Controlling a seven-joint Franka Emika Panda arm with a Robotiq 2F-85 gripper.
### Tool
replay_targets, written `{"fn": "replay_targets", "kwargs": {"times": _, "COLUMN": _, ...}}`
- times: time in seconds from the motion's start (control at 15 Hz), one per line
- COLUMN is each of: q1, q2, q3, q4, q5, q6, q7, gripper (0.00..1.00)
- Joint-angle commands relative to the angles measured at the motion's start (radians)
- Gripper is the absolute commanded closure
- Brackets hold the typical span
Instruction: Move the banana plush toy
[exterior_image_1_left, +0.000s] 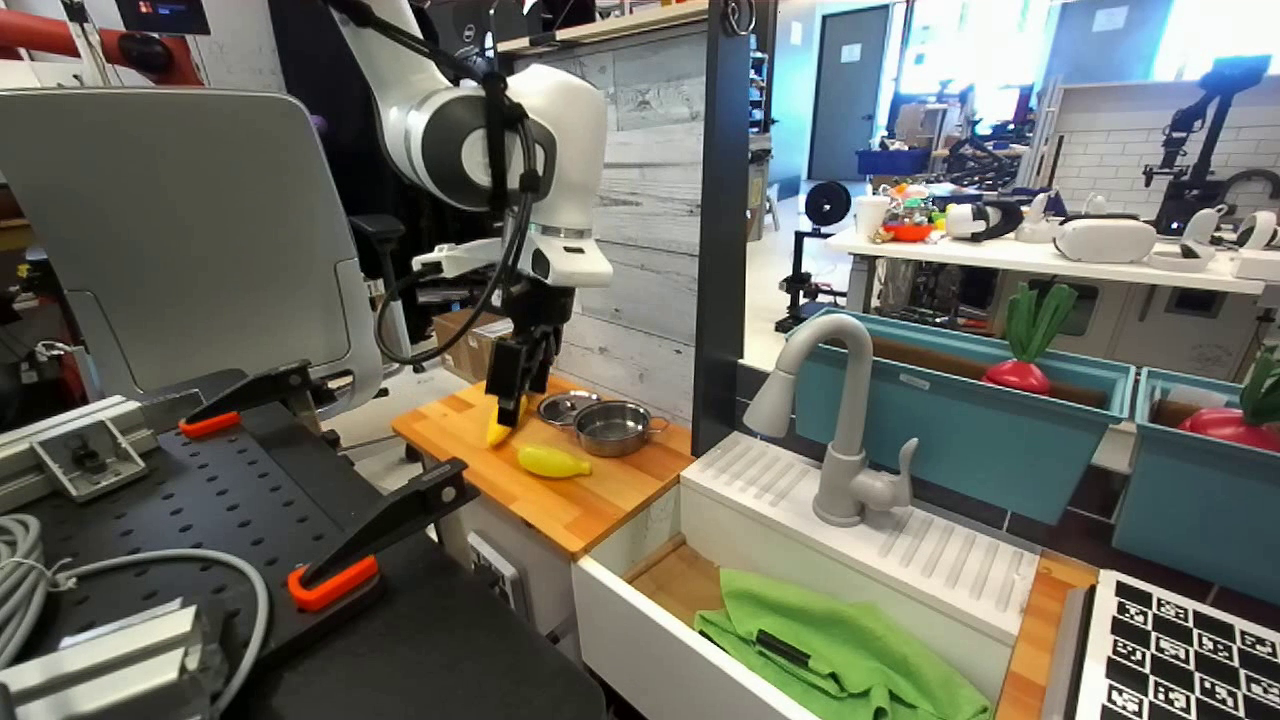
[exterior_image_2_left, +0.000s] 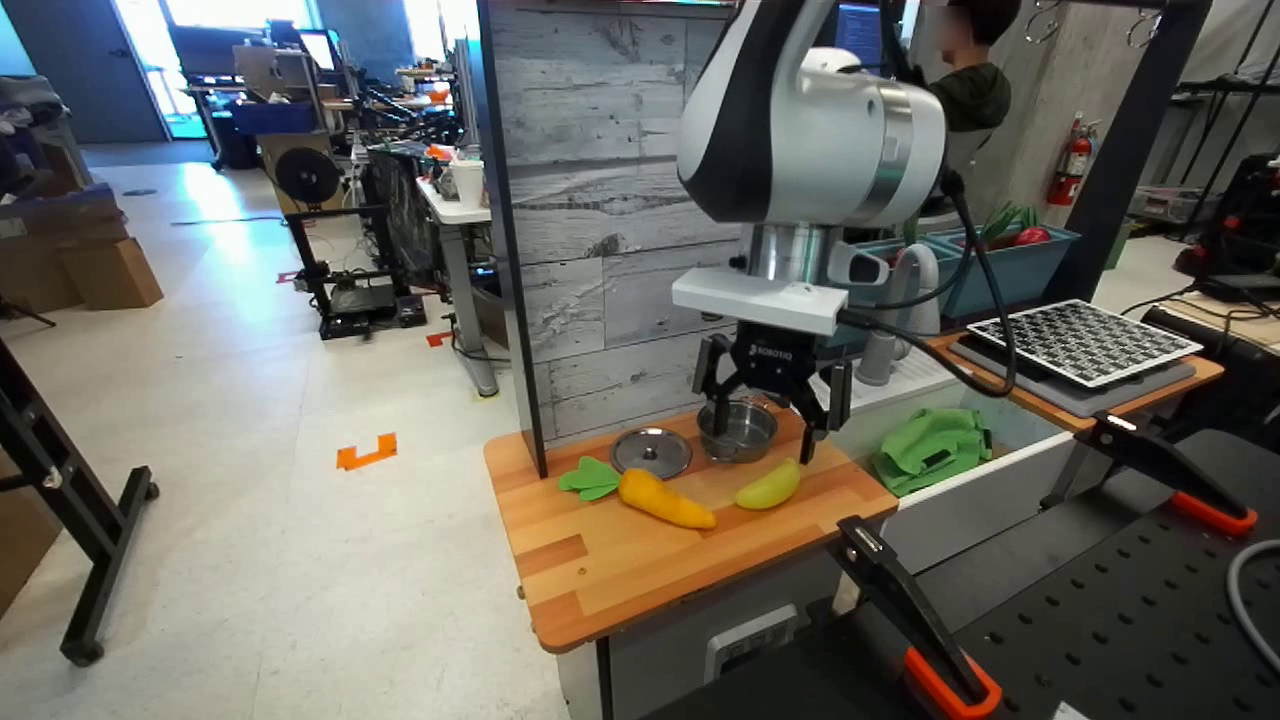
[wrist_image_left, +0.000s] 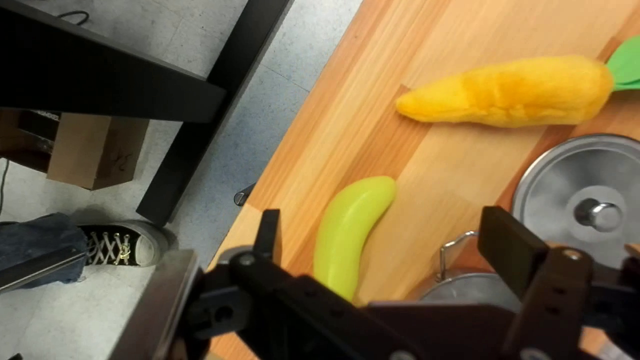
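Observation:
The banana plush toy (wrist_image_left: 345, 235) is a smooth-looking, yellow-green curved banana lying on the wooden counter (exterior_image_2_left: 590, 580). It also shows in both exterior views (exterior_image_1_left: 553, 462) (exterior_image_2_left: 768, 486). My gripper (wrist_image_left: 382, 220) is open and empty, with its fingers spread wide. In the wrist view the banana shows between the fingers, nearer the left one, and its lower end is hidden behind the gripper. In an exterior view the gripper (exterior_image_2_left: 765, 442) hangs above the counter close to the banana, apart from it. The gripper (exterior_image_1_left: 525, 400) also shows in an exterior view, partly covering the carrot.
An orange-yellow plush carrot (wrist_image_left: 505, 92) with green leaves lies near the banana. A metal pot (exterior_image_2_left: 738, 437) and its lid (exterior_image_2_left: 651, 453) stand behind, against the wooden wall. A sink with a green cloth (exterior_image_1_left: 840, 640) and a faucet (exterior_image_1_left: 848, 420) adjoins the counter.

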Motion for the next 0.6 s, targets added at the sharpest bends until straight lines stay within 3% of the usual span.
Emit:
{"fn": "replay_targets", "kwargs": {"times": 0.0, "q1": -0.002, "q2": -0.163, "q3": 0.013, "q4": -0.130, "q5": -0.001, "q6": 0.021, "q7": -0.047, "gripper": 0.00}}
{"fn": "replay_targets", "kwargs": {"times": 0.07, "q1": 0.000, "q2": -0.072, "q3": 0.002, "q4": -0.045, "q5": -0.001, "q6": -0.001, "q7": -0.018, "gripper": 0.00}}
{"fn": "replay_targets", "kwargs": {"times": 0.53, "q1": 0.000, "q2": -0.147, "q3": 0.008, "q4": -0.107, "q5": -0.001, "q6": -0.002, "q7": -0.032, "gripper": 0.00}}
